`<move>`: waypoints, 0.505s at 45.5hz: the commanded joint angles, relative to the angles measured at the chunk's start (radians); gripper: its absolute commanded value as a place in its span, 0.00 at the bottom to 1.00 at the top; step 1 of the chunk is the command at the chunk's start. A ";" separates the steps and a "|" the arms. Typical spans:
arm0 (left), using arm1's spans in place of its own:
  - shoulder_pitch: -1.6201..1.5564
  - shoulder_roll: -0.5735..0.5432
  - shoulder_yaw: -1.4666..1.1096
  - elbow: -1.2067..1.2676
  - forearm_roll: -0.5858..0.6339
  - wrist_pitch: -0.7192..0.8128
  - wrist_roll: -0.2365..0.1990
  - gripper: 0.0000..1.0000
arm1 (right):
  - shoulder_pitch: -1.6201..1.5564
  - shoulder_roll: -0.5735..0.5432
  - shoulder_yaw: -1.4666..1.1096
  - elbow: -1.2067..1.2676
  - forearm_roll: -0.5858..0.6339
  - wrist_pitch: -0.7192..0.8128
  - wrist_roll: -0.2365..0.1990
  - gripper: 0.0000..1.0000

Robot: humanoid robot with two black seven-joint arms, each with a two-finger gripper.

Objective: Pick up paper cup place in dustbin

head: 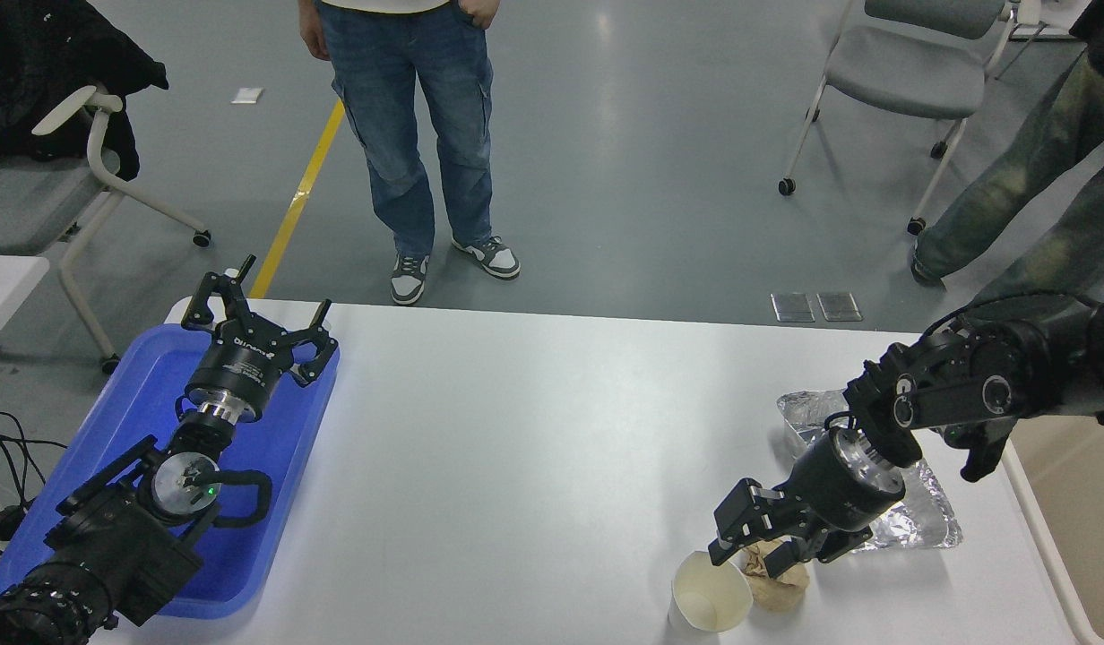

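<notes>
lab: taped floor (294,204), wheeled chairs (910,76).

We lose the paper cup's (709,603) base at the bottom edge. The right gripper (749,560) covers part of the crumpled brown paper ball (779,587), and its arm hides much of the foil tray (919,520). Only a beige strip of the dustbin (1067,502) shows at the right edge. The standing person (418,125) is cut off above the waist.

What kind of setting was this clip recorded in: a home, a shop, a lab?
Most likely a robotics lab or test room. A grey floor with a yellow line, wheeled office chairs and people standing around watching, and staged litter such as a paper cup on a white table.
</notes>
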 commanded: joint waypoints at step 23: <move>0.000 0.000 0.000 0.000 0.000 0.000 0.000 1.00 | -0.026 0.053 -0.011 0.006 -0.078 -0.090 -0.028 0.80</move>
